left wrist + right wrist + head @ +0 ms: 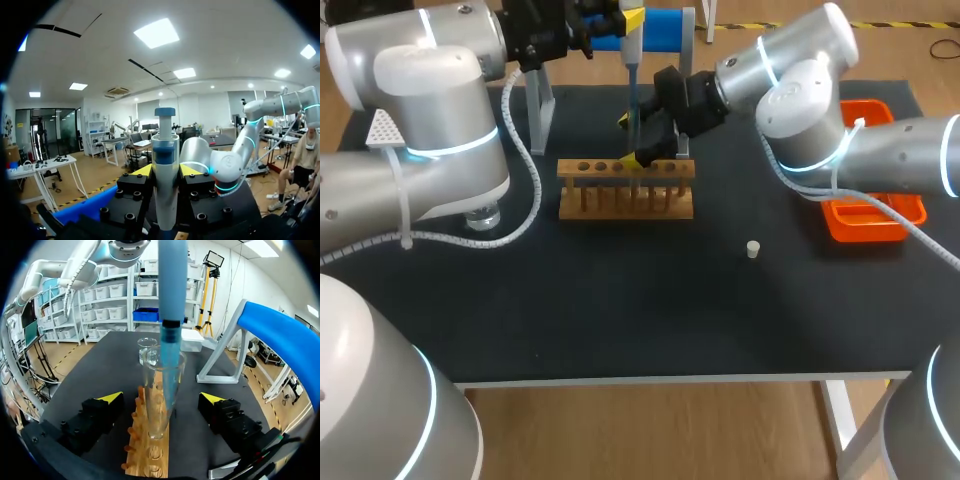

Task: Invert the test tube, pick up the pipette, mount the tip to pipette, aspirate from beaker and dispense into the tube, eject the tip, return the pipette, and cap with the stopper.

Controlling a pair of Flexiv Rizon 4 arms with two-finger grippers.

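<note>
Blue pipette (633, 95) hangs vertical, tip end down over the wooden rack (625, 200) on the counter (620, 300), its top pinched by the left hand (625, 30). The right hand (636, 140) sits at the rack, and the stopper (753, 249) lies well apart. Left wrist: the left hand (165, 171) clamps the upright pipette (165, 150) from both sides. Right wrist: the test tube (159, 410) stands in the rack (150, 462), mouth up, with the pipette (172, 280) entering it. The tube is between the right hand (161, 398)'s spread fingers, untouched.

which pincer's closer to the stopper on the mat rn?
Right. The right pincer is at the rack, beyond and left of the stopper; the left pincer is farther back, holding the pipette.
</note>
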